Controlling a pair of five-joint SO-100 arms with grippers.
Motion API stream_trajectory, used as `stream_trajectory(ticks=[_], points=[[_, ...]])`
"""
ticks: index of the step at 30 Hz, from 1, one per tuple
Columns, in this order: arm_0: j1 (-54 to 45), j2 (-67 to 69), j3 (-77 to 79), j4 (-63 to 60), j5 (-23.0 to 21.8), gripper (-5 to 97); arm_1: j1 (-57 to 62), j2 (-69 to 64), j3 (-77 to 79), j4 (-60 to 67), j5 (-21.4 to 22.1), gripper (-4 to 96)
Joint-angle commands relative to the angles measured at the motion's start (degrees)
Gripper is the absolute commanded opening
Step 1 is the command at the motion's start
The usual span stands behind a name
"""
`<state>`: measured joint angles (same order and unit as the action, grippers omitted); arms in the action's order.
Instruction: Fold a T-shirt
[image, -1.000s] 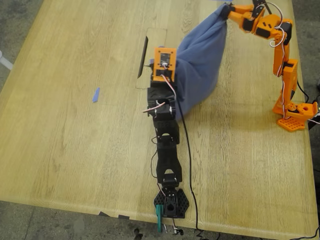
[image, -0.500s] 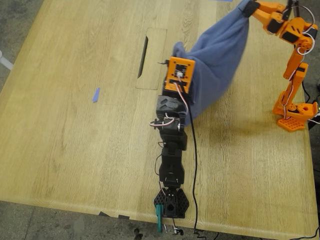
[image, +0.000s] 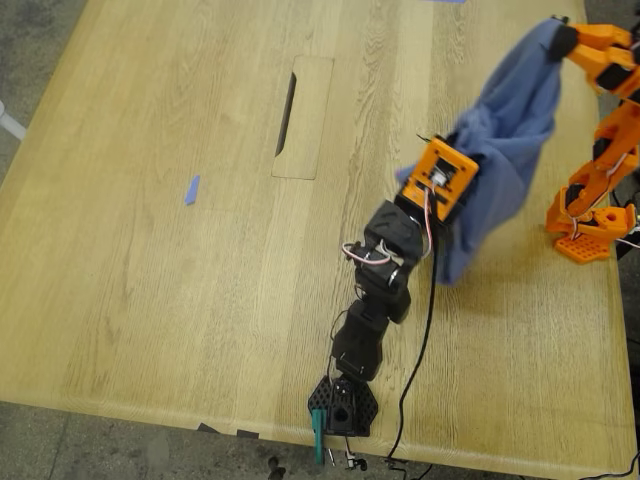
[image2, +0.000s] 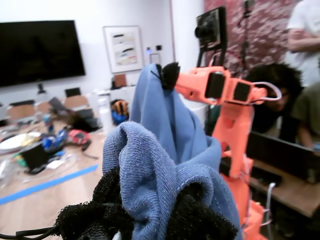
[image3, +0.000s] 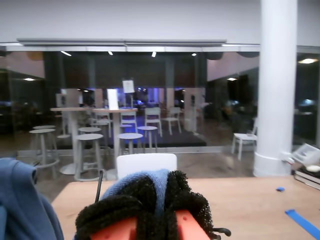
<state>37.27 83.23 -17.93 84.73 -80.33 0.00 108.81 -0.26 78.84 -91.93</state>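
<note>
The T-shirt (image: 505, 130) hangs in the air as a bunched slate-blue sling between the two arms, clear of the wooden table (image: 150, 250) and well off to the exterior view's right of the long cable hatch (image: 300, 115) set into the tabletop. My first gripper (image: 440, 175), the orange head on the black arm, sits nearer the hatch than the other arm does; in the first wrist view its black foam pads (image2: 195, 215) are squeezed tight on a thick fold of the cloth (image2: 155, 150), with no gap showing between pad and fabric. My second gripper (image: 560, 35), on the orange arm, is the farthest thing from the hatch toward the exterior view's right and stands higher, pinching another bunch of the cloth; the second wrist view shows its foam pads (image3: 185, 200) closed on a small roll of blue fabric (image3: 145, 180). From that high pinch the cloth drapes down to the first gripper and sags below it in a loose tail. A small blue strip (image: 191, 189) lies flat on the table on the other side of the hatch, toward the exterior view's left.
</note>
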Motion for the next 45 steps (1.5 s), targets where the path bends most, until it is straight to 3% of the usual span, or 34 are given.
stream_trajectory(ticks=[1,8,14,20,25,30,40,45], points=[[5.54,7.82,-1.49,0.00,1.05,0,-1.85,4.31,2.99,0.35,-0.62,-0.1],[23.82,8.17,-1.49,7.91,0.18,0,-10.63,19.78,25.58,-1.76,-1.05,-0.1],[28.21,8.26,-1.49,13.01,-0.53,0,-16.79,28.04,43.07,-5.62,-1.85,-0.1],[14.50,5.80,-1.58,22.06,-3.60,0,-20.21,42.01,77.34,-18.90,0.44,-0.1],[-0.09,1.49,-1.58,23.91,-4.31,0,-19.16,46.93,96.86,-29.36,1.41,-0.1],[-12.22,-3.34,-1.58,23.91,-4.48,0,-12.74,47.11,108.19,-37.27,2.11,-0.1],[-24.87,-14.33,-1.58,23.47,-4.75,0,0.70,45.88,124.63,-50.19,2.46,-0.1],[-30.76,-21.88,-1.58,13.54,-4.57,0,7.82,38.32,130.52,-64.95,2.29,-0.1]])
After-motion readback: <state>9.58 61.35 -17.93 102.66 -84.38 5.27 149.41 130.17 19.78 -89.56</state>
